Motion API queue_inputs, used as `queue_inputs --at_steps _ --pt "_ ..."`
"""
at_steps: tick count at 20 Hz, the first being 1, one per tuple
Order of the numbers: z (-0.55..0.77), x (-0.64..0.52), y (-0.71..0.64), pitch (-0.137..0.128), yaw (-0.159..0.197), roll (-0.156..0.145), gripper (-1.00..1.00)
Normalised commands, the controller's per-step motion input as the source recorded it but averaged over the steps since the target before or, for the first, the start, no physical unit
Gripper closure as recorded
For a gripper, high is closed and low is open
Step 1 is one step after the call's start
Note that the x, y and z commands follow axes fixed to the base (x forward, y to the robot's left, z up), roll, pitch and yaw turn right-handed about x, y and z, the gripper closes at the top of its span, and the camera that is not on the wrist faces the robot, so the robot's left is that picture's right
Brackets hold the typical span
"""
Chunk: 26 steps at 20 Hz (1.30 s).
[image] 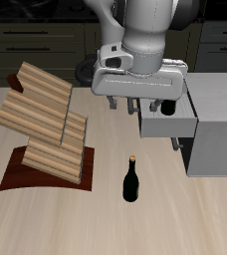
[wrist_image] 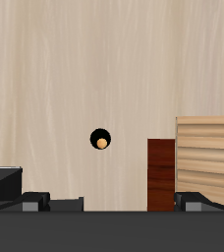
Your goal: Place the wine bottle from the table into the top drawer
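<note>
The wine bottle (image: 131, 181) stands upright on the table (image: 76, 219) out in the middle, dark with a tan cork tip. In the wrist view it shows from above (wrist_image: 101, 141) as a black disc with a tan centre. My gripper (image: 133, 107) hangs open and empty well above the table, farther back than the bottle and beside the top drawer (image: 170, 126). The drawer is pulled out from the grey cabinet (image: 217, 129). My arm partly hides the inside of the drawer.
A slanted wooden-slab rack (image: 44, 125) on a dark red base (image: 26, 177) stands beside the bottle; it also shows in the wrist view (wrist_image: 208, 157). A second dark bottle (image: 168, 106) stands at the drawer, partly behind my gripper.
</note>
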Motion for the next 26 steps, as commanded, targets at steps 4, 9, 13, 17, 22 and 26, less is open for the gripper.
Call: queue_inputs --at_steps 4,9,13,17,22,26 --pt "-0.36 0.08 0.01 0.030 -0.031 0.015 -1.00" --pt "-0.51 0.09 0.09 0.011 -0.012 0.005 -1.00" --pt "-0.24 0.08 0.04 0.003 -0.026 0.016 -1.00" --pt "-0.27 0.12 0.00 0.005 -0.026 -0.010 -1.00" --pt "-0.27 0.02 0.03 0.013 -0.020 0.001 -1.00" --pt "-0.22 0.00 0.05 -0.002 -0.014 0.025 -1.00"
